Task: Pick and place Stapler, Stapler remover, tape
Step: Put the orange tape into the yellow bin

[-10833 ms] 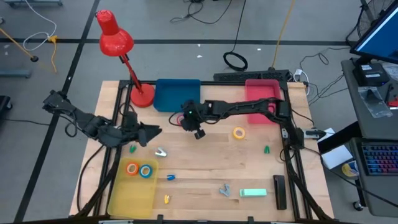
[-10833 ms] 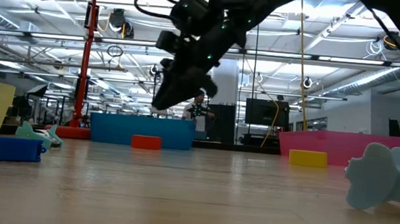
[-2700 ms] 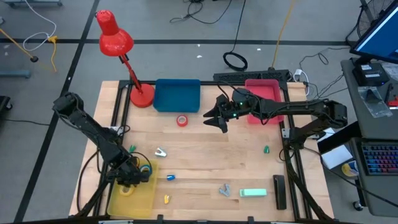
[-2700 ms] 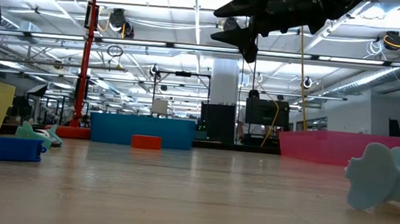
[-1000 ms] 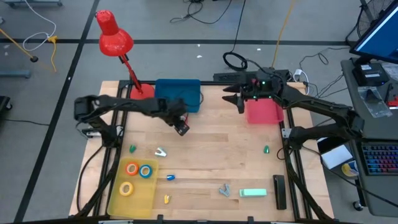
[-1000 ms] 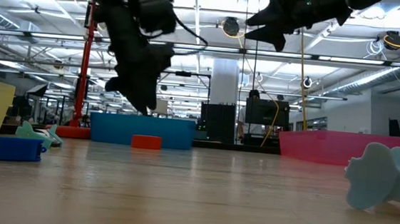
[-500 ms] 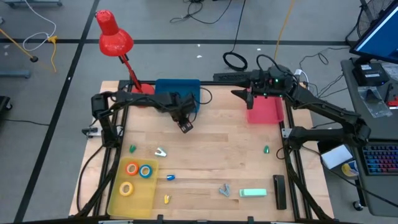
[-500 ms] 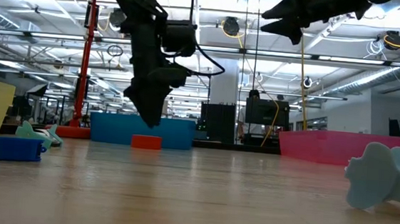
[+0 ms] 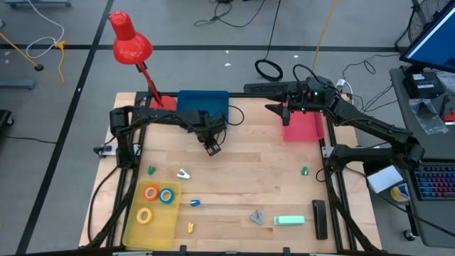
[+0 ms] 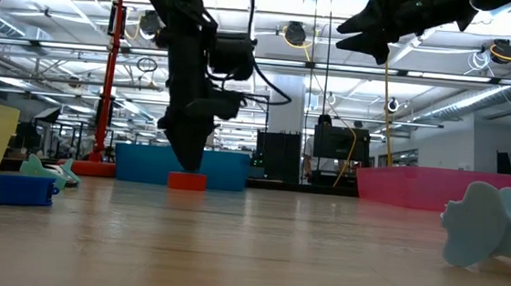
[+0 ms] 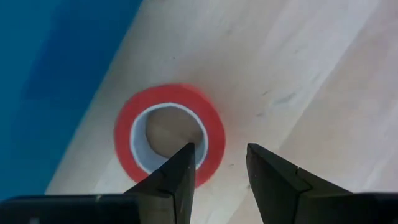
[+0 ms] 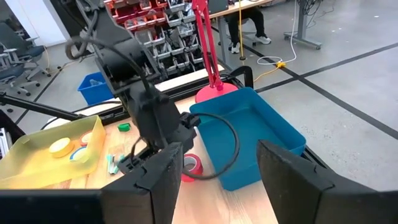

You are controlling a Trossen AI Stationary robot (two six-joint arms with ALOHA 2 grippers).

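there are four tape rolls. three lie in the yellow tray (image 9: 135, 231): orange tape (image 9: 151, 193), blue tape (image 9: 166, 195) and yellow tape (image 9: 145, 215). the red tape (image 11: 169, 135) lies flat on the table (image 9: 263, 178), just beside the blue bin (image 9: 202, 107). the left gripper (image 11: 219, 163) hangs over it, fingers a little apart, holding nothing, and hides it from above. the right gripper (image 12: 217, 163) is up high by the pink bin (image 9: 303, 126), fingers wide, empty.

Red desk lamp (image 9: 133, 53) stood at table's far left corner beside blue bin (image 9: 202, 107); pink bin (image 9: 304, 126) far right; yellow tray (image 9: 153, 226) near left.
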